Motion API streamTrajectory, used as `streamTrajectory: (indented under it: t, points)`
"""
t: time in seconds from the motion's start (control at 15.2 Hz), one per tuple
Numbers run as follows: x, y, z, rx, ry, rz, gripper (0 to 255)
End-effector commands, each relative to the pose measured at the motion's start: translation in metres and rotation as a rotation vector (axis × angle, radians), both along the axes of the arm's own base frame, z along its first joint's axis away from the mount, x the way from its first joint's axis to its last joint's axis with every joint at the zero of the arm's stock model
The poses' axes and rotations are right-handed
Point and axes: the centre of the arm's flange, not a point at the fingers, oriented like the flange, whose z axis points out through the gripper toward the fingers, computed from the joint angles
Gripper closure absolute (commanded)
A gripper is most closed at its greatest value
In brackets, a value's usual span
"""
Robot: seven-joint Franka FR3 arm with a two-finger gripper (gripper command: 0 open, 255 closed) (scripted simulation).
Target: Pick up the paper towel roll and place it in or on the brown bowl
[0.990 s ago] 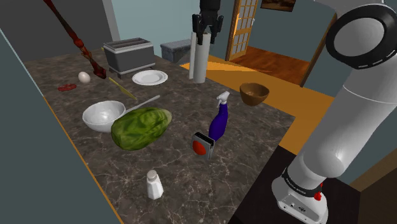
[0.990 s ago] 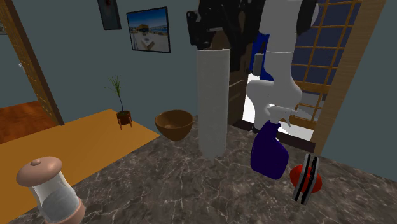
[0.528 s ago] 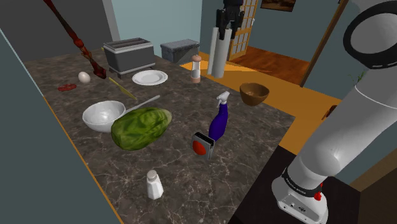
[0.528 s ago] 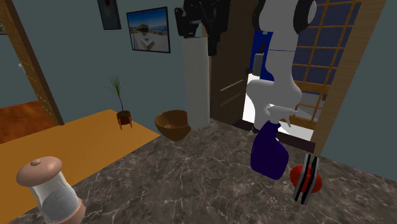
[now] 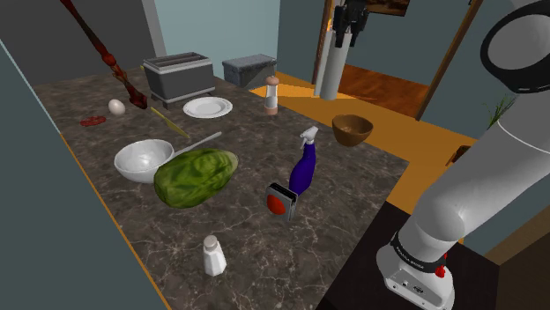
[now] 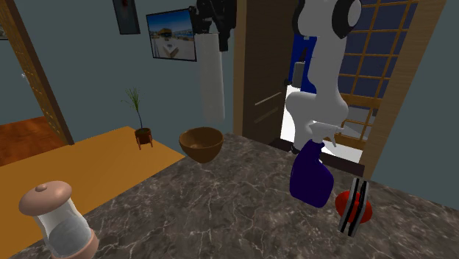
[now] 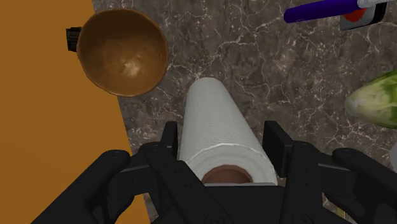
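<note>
Now the gripper [image 7: 222,137] grips the paper towel roll [image 7: 216,114] tight, carrying it high in the shoulder view's upper middle. Next it likely must move over the brown bowl [image 5: 353,134], then let go.

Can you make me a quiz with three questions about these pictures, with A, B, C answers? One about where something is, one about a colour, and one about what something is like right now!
1. Where is the paper towel roll?
A. lying on the floor
B. up in the air, clasped by the fingers
C. on a white plate

2. What colour is the spray bottle?
A. purple
B. yellow
C. green

3. The brown bowl is...
A. full of eggs
B. upside down
C. empty

Answers: 1 B, the second exterior view shows it hanging well above the counter. 2 A, its body is purple. 3 C, the wrist view looks straight into its bare inside.
</note>
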Motion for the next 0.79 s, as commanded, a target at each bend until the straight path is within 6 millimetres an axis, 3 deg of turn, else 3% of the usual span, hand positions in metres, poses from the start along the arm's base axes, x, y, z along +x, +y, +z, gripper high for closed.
streamTrajectory:
  t: [0.0,0.59,0.73]
  points:
    - [-0.011,-0.023,0.006,0.000,0.000,0.001,255]
    - [-0.065,-0.128,0.027,0.000,0.000,0.001,255]
    - [-0.065,-0.128,0.017,0.000,0.000,0.001,255]
